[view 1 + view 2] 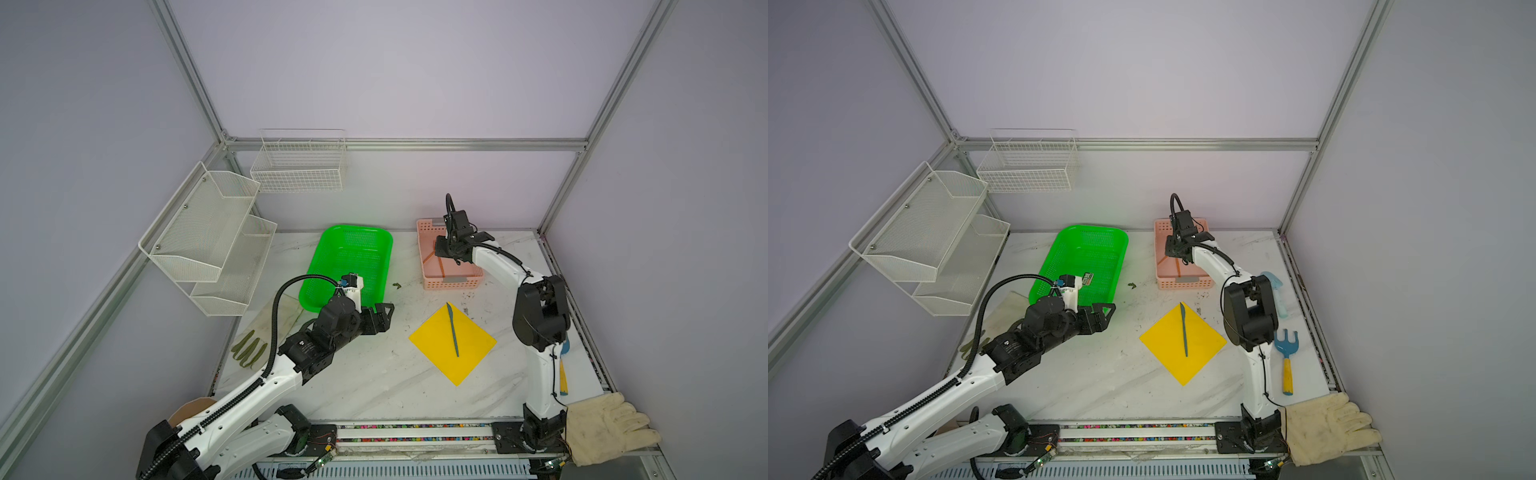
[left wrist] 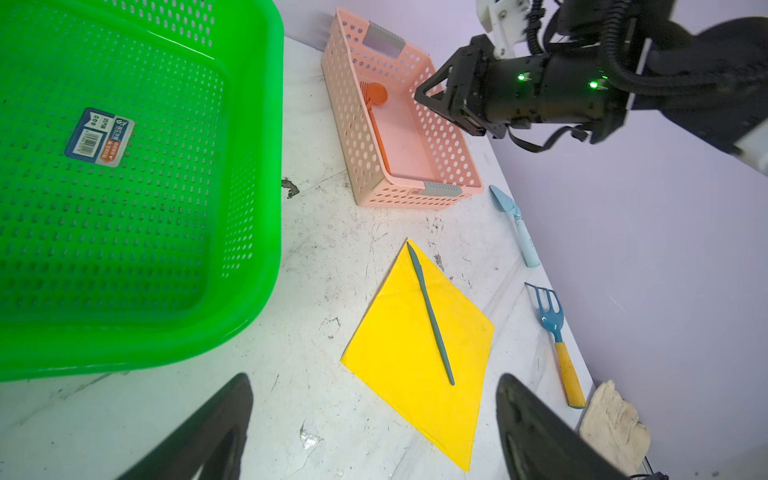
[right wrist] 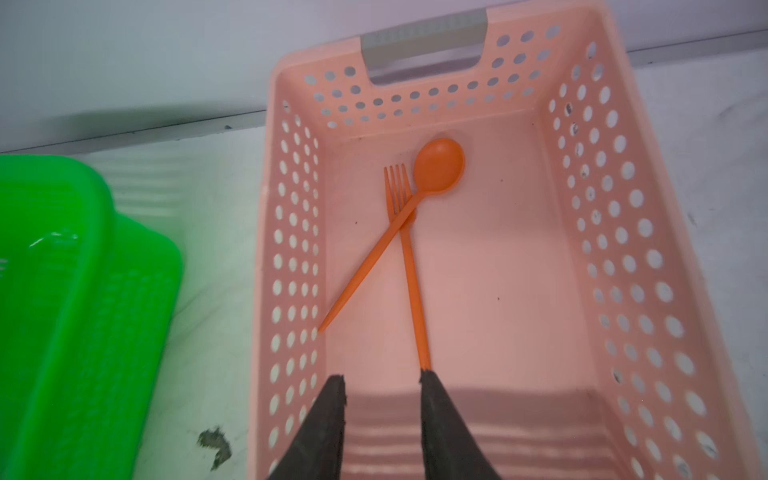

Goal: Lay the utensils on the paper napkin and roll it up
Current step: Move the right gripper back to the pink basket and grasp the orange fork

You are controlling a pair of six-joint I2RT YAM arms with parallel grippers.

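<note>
My right end effector [image 3: 382, 378] hangs inside the pink basket [image 3: 602, 208] with its jaws apart and nothing between them. The fingertips are still well above the fork [image 3: 409, 266], and the spoon [image 3: 436, 166] lies across the fork's neck on the basket floor. My left end effector [image 2: 374, 380] is spread wide and empty above the tabletop [image 2: 324, 257] beside the green basket [image 2: 257, 249]. The teal piece [image 2: 430, 311] lies on the napkin [image 2: 399, 357] — running from one corner toward the middle — and the napkin lies flat and unrolled near the pink basket.
</note>
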